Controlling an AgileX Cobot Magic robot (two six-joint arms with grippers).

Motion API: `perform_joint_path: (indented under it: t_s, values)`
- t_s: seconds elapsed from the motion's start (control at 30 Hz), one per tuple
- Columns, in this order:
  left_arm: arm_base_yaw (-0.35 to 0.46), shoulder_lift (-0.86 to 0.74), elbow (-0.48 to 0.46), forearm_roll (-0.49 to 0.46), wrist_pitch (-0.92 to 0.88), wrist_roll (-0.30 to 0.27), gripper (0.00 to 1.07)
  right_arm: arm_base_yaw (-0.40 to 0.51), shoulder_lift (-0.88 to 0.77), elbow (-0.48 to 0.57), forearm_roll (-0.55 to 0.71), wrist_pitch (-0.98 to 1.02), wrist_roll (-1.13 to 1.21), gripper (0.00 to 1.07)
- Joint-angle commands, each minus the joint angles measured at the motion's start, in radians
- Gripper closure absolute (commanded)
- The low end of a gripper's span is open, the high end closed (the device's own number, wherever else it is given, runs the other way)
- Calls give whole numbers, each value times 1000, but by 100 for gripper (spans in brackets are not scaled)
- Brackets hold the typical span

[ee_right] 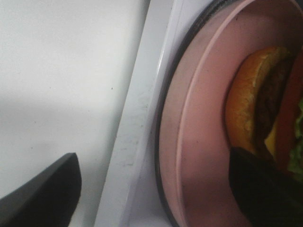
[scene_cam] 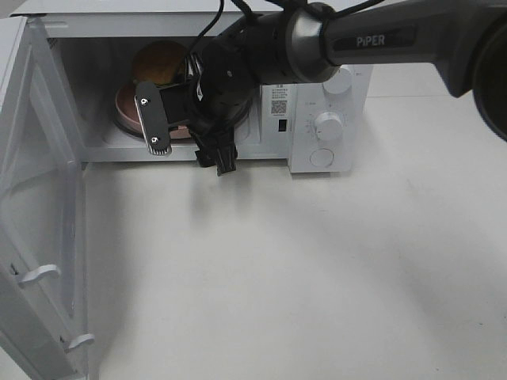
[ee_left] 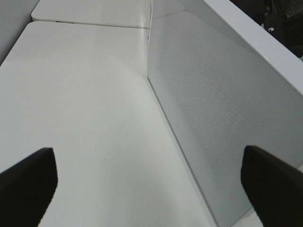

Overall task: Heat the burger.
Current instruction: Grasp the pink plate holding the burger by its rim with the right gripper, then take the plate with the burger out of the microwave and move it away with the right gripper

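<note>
One burger (scene_cam: 156, 63) sits on a pink plate (scene_cam: 125, 109) inside the open microwave (scene_cam: 321, 127) at the far side of the desk (scene_cam: 317, 269), ready for heating. The right end effector (scene_cam: 186, 131) hovers at the opening, jaws apart, holding nothing. The left end effector (ee_left: 151, 182) waits wide open and empty beside the microwave door (ee_left: 222, 118).

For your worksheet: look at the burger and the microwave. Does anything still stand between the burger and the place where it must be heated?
No. The burger already sits on the pink plate inside the microwave cavity. The door stands wide open. The right gripper with its arm hangs in the opening, jaws apart around the plate's rim, so it blocks the door from closing.
</note>
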Motion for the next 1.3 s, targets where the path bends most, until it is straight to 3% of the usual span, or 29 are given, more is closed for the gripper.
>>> perform_joint_path:
  t_s: [0.03,0.33,0.4,0.43,0.47,0.53,0.57,0.6,0.67,0.73,1.13,1.3]
  values:
    - [3,-19,3,-1,-10,-2,9,-5,34,-25,7,10,6,29]
    - [3,-19,3,-1,-10,-2,9,-5,61,-42,57,14,6,40]
    - [3,-19,3,-1,-10,-2,9,-5,61,-42,58,31,6,58]
    - [3,-19,3,-1,-10,-2,9,-5,61,-42,58,31,6,58]
    - [3,-19,3,-1,-10,-2,9,-5,61,-42,58,39,6,70]
    - [3,-19,3,-1,-10,-2,9,-5,61,-42,59,41,6,75]
    - [3,-19,3,-1,-10,-2,9,-5,61,-42,69,42,6,88]
    - [3,-19,3,-1,-10,-2,9,-5,61,-42,69,42,6,88]
    - [3,-19,3,-1,-10,-2,9,-5,61,-42,84,42,6,102]
    - [3,-19,3,-1,-10,-2,9,-5,61,-42,84,43,5,106]
    - [3,-19,3,-1,-10,-2,9,21,25,-41,107,163,-52,107]
    - [3,-19,3,-1,-10,-2,9,31,-29,6,106,161,-101,107]
